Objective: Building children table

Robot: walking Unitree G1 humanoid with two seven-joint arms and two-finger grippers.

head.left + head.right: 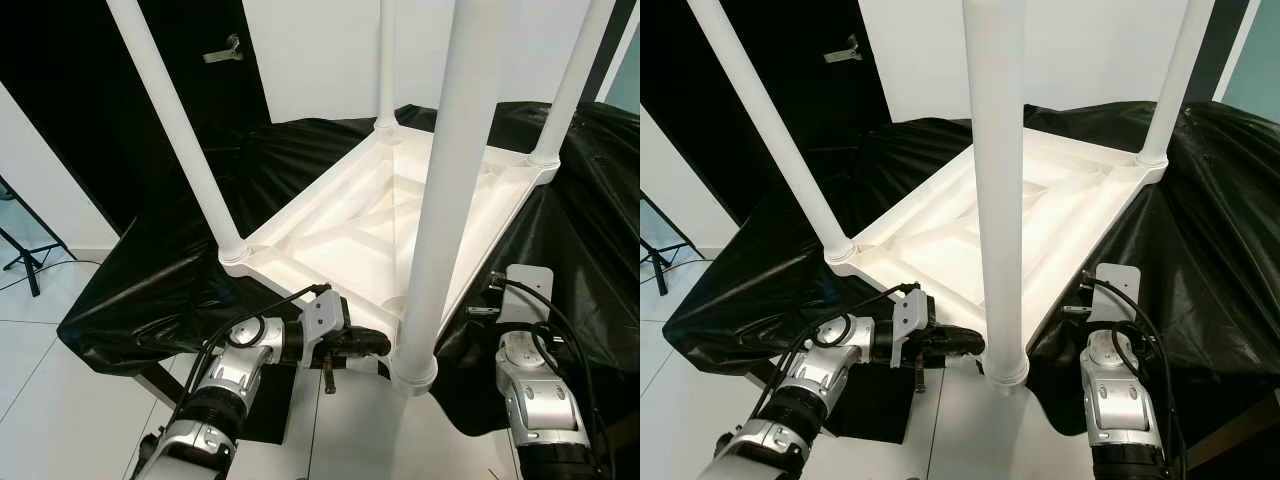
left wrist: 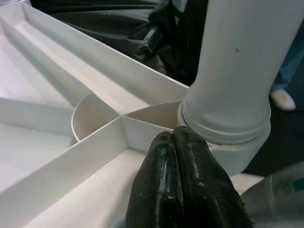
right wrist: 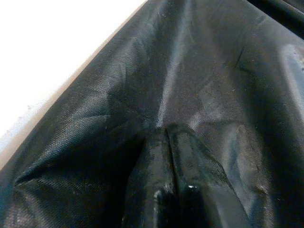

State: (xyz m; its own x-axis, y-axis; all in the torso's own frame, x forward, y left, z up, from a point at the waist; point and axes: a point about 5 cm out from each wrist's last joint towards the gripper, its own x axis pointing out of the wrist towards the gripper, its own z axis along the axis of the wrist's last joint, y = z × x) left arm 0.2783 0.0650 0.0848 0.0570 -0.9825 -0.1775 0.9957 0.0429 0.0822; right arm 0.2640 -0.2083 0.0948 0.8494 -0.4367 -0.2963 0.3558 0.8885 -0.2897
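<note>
Standing: white tabletop (image 1: 350,215) upside down on black cloth (image 1: 170,290), four legs (image 1: 445,190) fitted.
L gripper (image 2: 178,156): fingers together, tips at near leg's socket (pressing?).
R gripper (image 3: 168,156): closed, against cloth.
Left: prob. flip upright.

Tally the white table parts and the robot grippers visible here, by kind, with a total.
White table legs: 4 (near leg, left leg, far leg, right leg)
White upturned tabletop: 1
Grippers: 2 (left gripper, right gripper), fingers shut
Total: 7
</note>
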